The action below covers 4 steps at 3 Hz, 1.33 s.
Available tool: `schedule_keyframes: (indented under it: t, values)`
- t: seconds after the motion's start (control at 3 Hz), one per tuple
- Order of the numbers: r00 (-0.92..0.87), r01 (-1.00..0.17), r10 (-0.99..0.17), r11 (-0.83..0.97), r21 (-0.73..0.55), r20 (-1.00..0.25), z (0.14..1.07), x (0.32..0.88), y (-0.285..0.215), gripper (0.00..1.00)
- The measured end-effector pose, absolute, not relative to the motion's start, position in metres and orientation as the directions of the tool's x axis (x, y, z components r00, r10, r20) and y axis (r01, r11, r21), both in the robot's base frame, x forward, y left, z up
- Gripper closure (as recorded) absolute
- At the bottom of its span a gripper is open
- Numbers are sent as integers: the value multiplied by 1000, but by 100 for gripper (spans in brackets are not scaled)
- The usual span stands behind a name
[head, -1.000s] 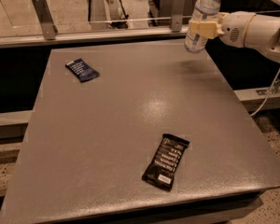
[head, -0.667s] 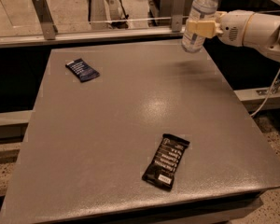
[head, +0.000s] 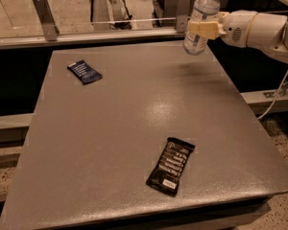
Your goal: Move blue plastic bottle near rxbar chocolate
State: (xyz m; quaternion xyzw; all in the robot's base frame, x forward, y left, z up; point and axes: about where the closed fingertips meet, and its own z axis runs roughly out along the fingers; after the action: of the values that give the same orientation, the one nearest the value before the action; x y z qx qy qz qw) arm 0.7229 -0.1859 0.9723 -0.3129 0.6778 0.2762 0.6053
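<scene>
My gripper comes in from the right on a white arm and is shut on the blue plastic bottle, a clear bottle with a white cap. The bottle hangs slightly tilted above the far right part of the grey table, off the surface. The rxbar chocolate, a flat black wrapper with white lettering, lies near the table's front edge, right of centre, far from the bottle.
A smaller dark blue wrapper lies at the table's far left. A metal rail with posts runs behind the table. A cable hangs at the right.
The gripper has carried the bottle a little to the left and slightly toward the table's middle. Both wrappers lie where they were.
</scene>
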Motion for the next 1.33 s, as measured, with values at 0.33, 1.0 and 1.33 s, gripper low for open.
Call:
schedule_keyframes:
  t: [0.33, 1.0, 1.33]
  values:
    - [-72, -761, -91, 649, -4, -993, 972, 723, -185, 100]
    - [-38, -866, -38, 500, 14, -999, 983, 635, -106, 100]
    - [-31, -909, 16, 415, 35, -999, 994, 588, -62, 100]
